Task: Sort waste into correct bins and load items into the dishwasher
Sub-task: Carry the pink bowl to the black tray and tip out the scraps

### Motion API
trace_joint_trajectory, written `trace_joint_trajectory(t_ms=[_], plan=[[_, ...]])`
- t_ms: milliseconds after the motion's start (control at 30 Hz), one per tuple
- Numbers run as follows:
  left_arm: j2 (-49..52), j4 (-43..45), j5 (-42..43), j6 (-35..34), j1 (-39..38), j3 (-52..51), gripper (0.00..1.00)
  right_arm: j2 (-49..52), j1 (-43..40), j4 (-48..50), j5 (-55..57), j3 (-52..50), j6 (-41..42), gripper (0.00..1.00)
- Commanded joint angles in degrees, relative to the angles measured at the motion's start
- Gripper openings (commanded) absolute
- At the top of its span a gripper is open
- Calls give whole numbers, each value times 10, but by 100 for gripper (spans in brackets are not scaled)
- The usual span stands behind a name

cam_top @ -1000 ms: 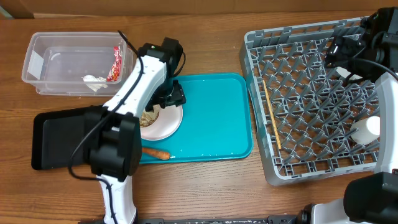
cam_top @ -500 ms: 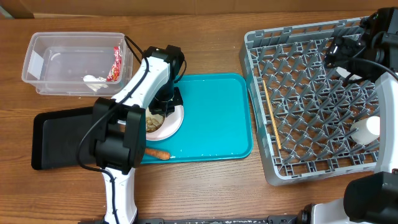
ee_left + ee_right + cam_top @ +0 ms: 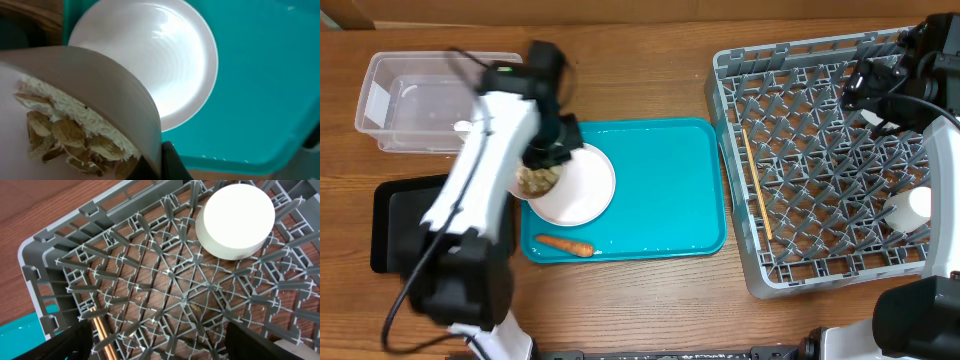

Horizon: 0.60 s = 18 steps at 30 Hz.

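My left gripper (image 3: 548, 168) is shut on the rim of the white bowl (image 3: 75, 100) and holds it tilted above the left edge of the teal tray. Beige rice-like food scraps (image 3: 75, 135) lie in the bowl (image 3: 535, 180). One black finger (image 3: 169, 161) presses the bowl's outer wall. The round pale plate (image 3: 582, 188) sits bare on the tray below, and the orange carrot (image 3: 565, 244) lies near the tray's front edge. Over the grey dish rack (image 3: 820, 150), my right gripper (image 3: 165, 347) hangs open and empty. In the rack are the chopsticks (image 3: 756, 188) and the small white cup (image 3: 235, 220).
The clear plastic tub (image 3: 410, 95) stands at the back left, partly behind my left arm. The shallow black tray (image 3: 392, 228) lies at the front left, beside the teal serving tray (image 3: 670, 190). The rack's upright pegs stand under my right gripper.
My left gripper shut on the bowl's rim, lifted it off the plate and swung left with it. The plate now shows bare. The right arm stayed put.
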Motion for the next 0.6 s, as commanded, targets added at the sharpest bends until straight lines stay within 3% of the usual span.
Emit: trace_joint_trajectory(t_ms=[0,167,400,567], plan=[[-30,-4,98,96,58,-5,4,2,-1,-3,-1,3,2,86],[-39,4,187,204,156,-52,4,2,-1,-24,-1,3,2,84],[-33,67,427,401,323,-188,4,2,-1,-46,-1,3,2,82],[-16,69,538,503,432,-240,4,2,-1,-61,-1,3,2,81]])
